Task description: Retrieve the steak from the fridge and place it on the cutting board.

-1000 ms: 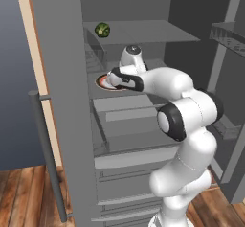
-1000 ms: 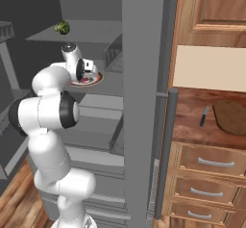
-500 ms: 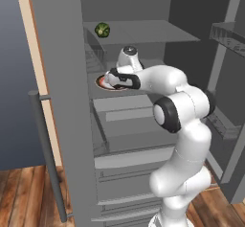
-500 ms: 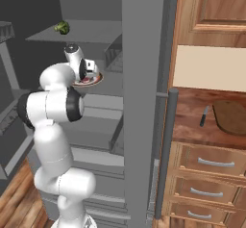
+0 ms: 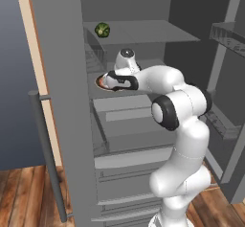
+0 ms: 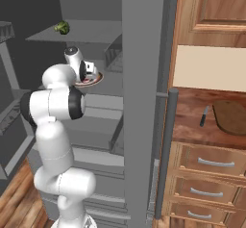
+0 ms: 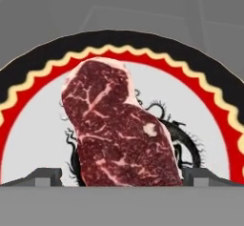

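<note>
wooden floor point(image 5: 24, 197), wooden cabinets point(image 6: 211, 169), reddish countertop point(image 6: 192, 121)

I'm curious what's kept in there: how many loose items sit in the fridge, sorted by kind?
Steak: 1
Plate: 1
Green vegetable: 1
Total: 3

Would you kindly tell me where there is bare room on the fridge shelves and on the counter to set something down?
The grey top shelf is bare right of the small green round vegetable. The shelf below is crowded by the round patterned plate bearing the raw red marbled steak, with the gripper over it. The brown oblong cutting board on the reddish wooden counter is bare, right of a small dark utensil.
</note>
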Available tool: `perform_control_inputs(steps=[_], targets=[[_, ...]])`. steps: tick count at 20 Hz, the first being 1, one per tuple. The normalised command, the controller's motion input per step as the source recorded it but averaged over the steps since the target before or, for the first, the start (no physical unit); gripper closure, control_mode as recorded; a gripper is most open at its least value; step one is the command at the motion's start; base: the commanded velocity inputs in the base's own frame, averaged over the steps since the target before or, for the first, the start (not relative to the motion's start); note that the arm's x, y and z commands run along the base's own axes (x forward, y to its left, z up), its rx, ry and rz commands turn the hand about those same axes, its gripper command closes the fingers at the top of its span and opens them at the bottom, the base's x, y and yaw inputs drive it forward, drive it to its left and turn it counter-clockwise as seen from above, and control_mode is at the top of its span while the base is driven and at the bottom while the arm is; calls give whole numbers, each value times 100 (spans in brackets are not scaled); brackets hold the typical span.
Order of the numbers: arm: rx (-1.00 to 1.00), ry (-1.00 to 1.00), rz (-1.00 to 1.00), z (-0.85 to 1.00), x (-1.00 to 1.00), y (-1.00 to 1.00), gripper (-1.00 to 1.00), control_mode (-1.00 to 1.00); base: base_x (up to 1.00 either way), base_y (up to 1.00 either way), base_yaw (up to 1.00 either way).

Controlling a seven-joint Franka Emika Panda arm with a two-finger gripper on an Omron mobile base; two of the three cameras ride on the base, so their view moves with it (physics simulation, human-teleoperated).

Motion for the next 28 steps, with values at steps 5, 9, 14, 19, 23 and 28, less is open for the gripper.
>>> perform_control_inputs(steps=[5, 9, 14, 19, 23, 28], targets=[[0, -3, 0, -5, 12, 0, -100, -100, 0, 0, 0], [0, -2, 0, -5, 20, 0, -100, -100, 0, 0, 0], [0, -2, 1, -30, 4, 0, -100, -100, 0, 0, 0], [0, 0, 2, -49, 0, 0, -100, -100, 0, 0, 0], [-4, 0, 4, -60, 0, 0, 100, -100, 0, 0, 0], [-1, 0, 0, -5, 0, 0, 100, -100, 0, 0, 0]])
